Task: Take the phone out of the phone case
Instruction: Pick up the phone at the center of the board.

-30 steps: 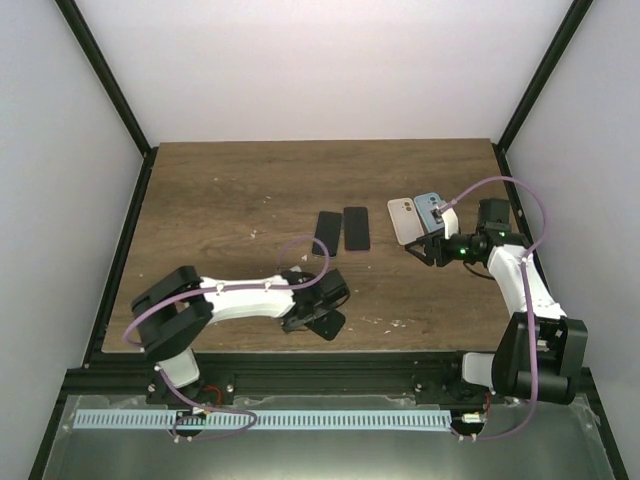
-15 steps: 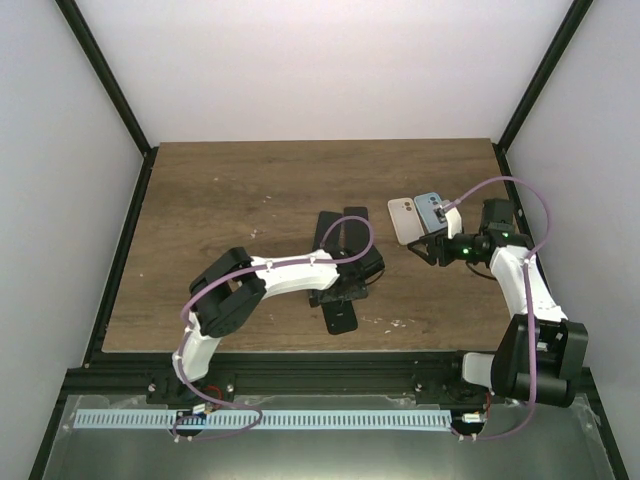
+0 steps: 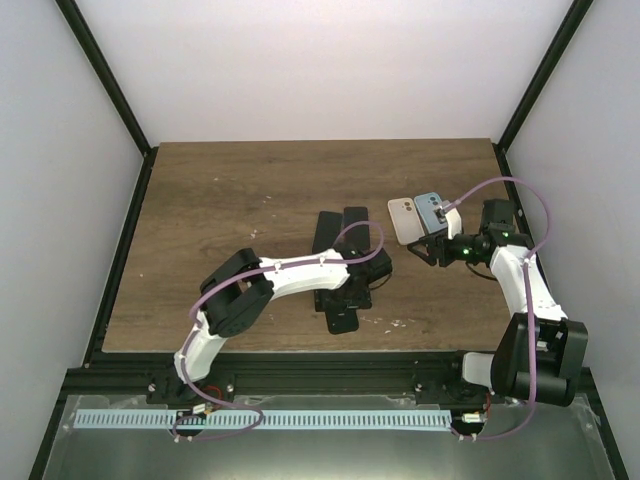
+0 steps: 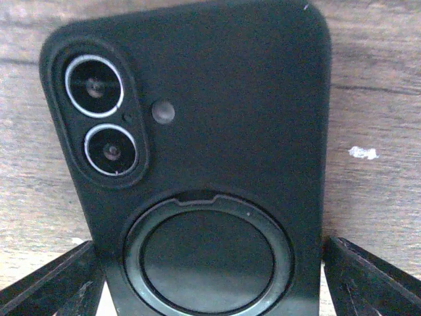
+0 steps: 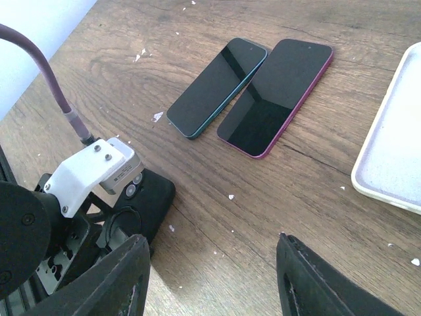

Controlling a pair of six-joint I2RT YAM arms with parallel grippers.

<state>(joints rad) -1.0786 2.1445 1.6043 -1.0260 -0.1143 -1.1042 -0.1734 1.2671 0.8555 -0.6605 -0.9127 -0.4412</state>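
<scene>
The wooden table carries everything. The left arm stretches across its near middle, and the right arm is raised to the side. The phone case, black, lies back-up on the wood toward the front centre. The phone is inside it, with its twin lenses showing through the cutout. The left gripper has its jaws spread, one finger either side of the case's middle, by the ring. Whether they touch its edges I cannot tell. The right gripper is open and empty, well apart from the case. Just beyond the case lie two bare phones, a dark one and a magenta one. A white rimmed piece sits off to the right. The main risk is that a pinch across the sides clamps shell and phone together, so both lift as one with nothing bracing them. A hold at the middle could also tip the case or skid it toward the bare phones.
</scene>
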